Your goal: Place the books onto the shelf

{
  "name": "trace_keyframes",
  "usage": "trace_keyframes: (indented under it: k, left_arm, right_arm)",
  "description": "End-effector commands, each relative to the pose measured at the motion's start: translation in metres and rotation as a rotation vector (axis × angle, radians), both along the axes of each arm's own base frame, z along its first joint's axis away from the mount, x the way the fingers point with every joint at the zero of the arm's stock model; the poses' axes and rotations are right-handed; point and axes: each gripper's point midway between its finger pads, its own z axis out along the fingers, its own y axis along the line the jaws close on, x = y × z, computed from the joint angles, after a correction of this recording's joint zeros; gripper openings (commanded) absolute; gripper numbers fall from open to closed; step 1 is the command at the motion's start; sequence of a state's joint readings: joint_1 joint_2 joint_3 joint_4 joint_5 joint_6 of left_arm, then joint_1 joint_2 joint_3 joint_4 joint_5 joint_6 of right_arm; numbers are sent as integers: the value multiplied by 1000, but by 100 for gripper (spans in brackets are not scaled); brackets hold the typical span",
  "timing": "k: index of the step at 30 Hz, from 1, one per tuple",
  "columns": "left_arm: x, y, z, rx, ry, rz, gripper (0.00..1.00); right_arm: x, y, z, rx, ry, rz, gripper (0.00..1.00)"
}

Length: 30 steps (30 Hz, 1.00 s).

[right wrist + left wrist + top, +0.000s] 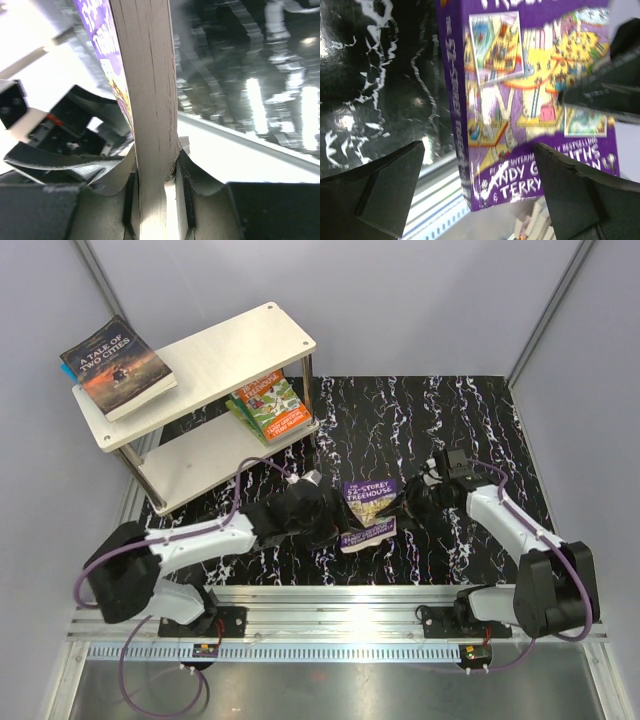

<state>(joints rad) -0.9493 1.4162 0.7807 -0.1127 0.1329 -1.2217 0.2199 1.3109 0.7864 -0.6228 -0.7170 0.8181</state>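
I have the right fingers (pixel 107 205) clenched on the page edge of the purple book (pixel 150 100). My left fingers (pixel 575 200) are released wide, just before its cover.

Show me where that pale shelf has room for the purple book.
Top board of the pale wood-grain shelf: bare right of the dark paperback. Lower board: bare at left, crowded at right by green and orange books.

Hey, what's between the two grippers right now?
The purple Treehouse book, pinched in the right gripper, with the open left gripper beside it; the top view shows this.
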Motion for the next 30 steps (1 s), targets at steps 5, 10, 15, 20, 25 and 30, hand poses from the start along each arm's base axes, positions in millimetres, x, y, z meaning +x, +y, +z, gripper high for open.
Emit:
trace_keyframes:
  k: [5, 10, 15, 20, 25, 30]
  left_arm:
    - [14, 12, 77, -145, -139, 101, 99]
    - [22, 5, 123, -227, -156, 136, 86]
    - [25, 7, 150, -272, -173, 166, 36]
    - [27, 10, 170, -287, -216, 166, 4]
    - [28, 8, 180, -281, -252, 143, 0]
    - [43, 31, 254, -256, -423, 163, 0]
  right_arm:
    - [19, 31, 100, 352, -63, -73, 0]
    - [21, 35, 130, 454, -93, -90, 0]
    - [18, 35, 159, 541, -111, -140, 0]
    - [13, 34, 169, 562, -121, -135, 0]
    - [11, 35, 182, 586, -142, -100, 91]
    - [5, 32, 200, 506, -197, -84, 100]
